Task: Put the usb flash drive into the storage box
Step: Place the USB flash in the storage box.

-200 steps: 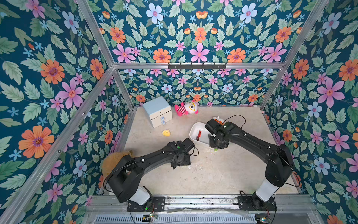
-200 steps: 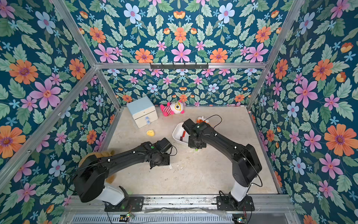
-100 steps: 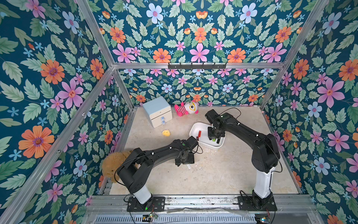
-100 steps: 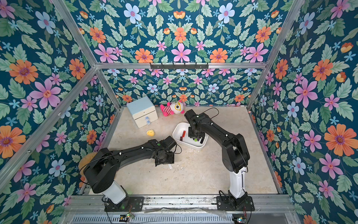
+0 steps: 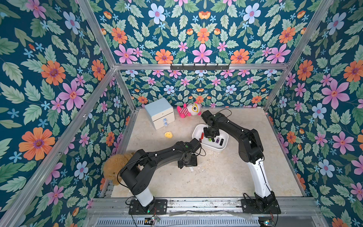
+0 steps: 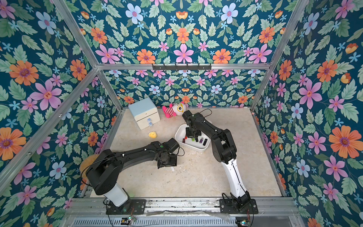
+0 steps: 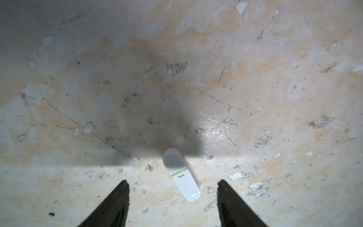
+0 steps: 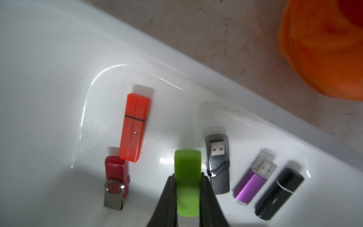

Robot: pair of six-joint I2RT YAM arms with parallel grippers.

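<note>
Jaws on your left gripper (image 7: 173, 181) are standing apart low over the table (image 7: 255, 98), and a white drive (image 7: 181, 175) is lying flat between them, touching neither. Beyond it, your right gripper (image 8: 187, 176) is reaching down into the box (image 5: 215, 147) and clamping a green drive (image 8: 187, 163) by its sides; whether that drive is touching the box floor, you cannot tell. Beside it, a swivel drive (image 8: 115, 180), an orange drive (image 8: 134, 127), a grey drive (image 8: 218, 165), a purple drive (image 8: 253, 182) and a black drive (image 8: 279, 190) are lying inside the box. Farther back, a yellow toy (image 5: 168, 134) is sitting alone, and a cabinet (image 5: 160, 110) and a striped plush (image 5: 188, 112) are sitting near the back wall.
</note>
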